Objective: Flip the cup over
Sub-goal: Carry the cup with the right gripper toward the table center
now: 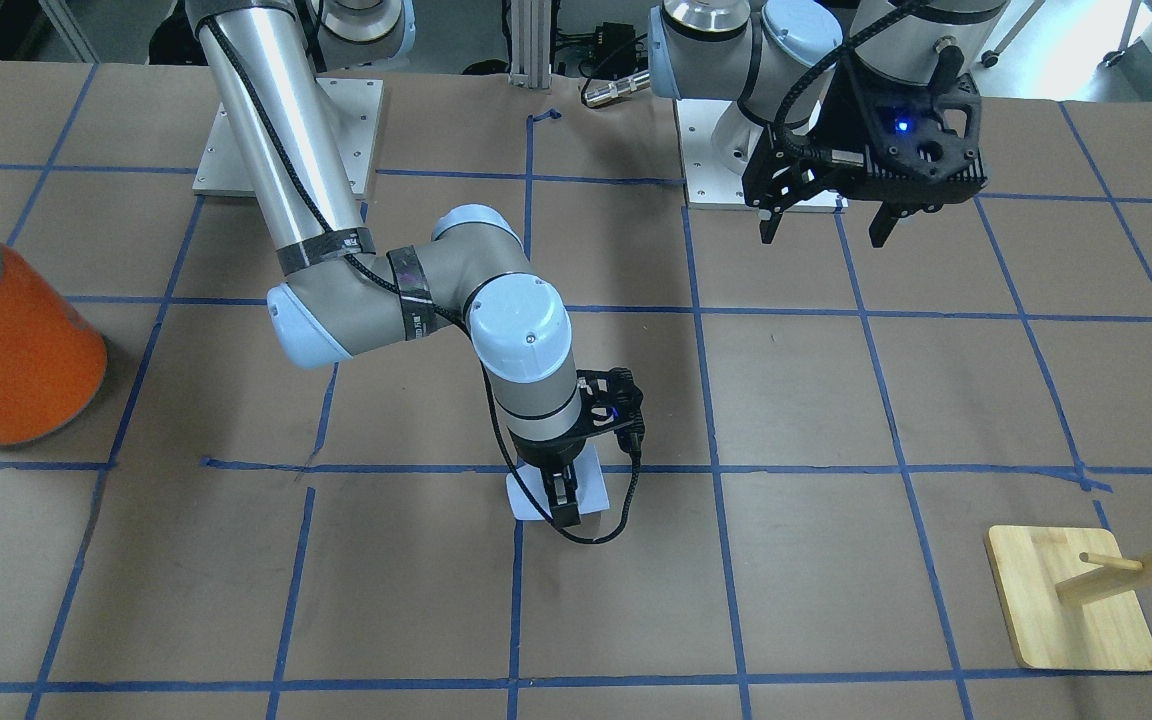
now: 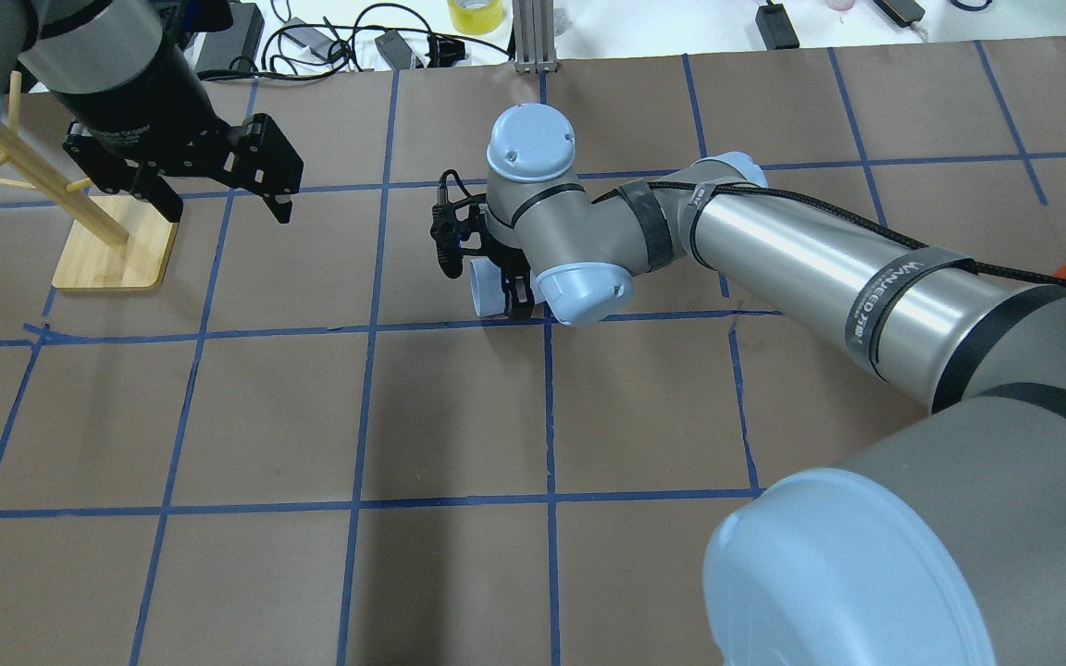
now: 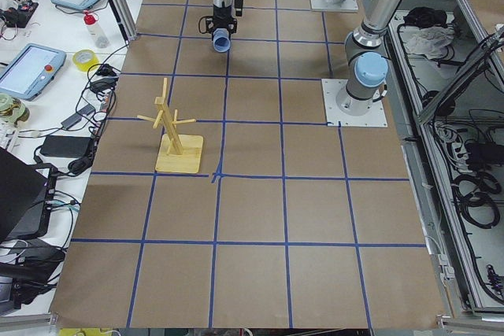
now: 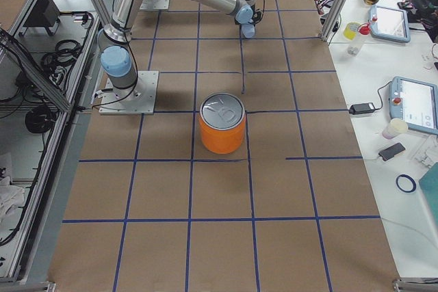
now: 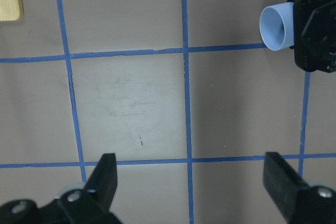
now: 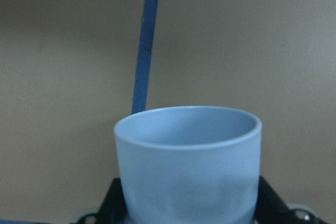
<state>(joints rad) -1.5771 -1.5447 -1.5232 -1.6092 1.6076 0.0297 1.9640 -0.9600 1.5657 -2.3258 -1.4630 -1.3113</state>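
The pale lavender-blue cup (image 2: 485, 287) lies tilted on its side near the table's middle, with its mouth toward the robot's left. My right gripper (image 2: 514, 294) is opening around it near its base. The cup also shows in the front view (image 1: 591, 490), under the right gripper (image 1: 564, 503). It fills the right wrist view (image 6: 189, 161), with black fingers (image 6: 265, 198) on both sides. The left wrist view shows it at the top right (image 5: 277, 26). My left gripper (image 2: 223, 199) hangs open and empty above the table, well to the left of the cup; it also shows in the left wrist view (image 5: 191, 182).
A large orange can (image 1: 11, 340) with a silver top stands at the robot's far right. A wooden peg rack (image 2: 112, 245) on a bamboo base stands at the far left, beside the left gripper. Blue tape lines grid the brown table (image 2: 459, 416).
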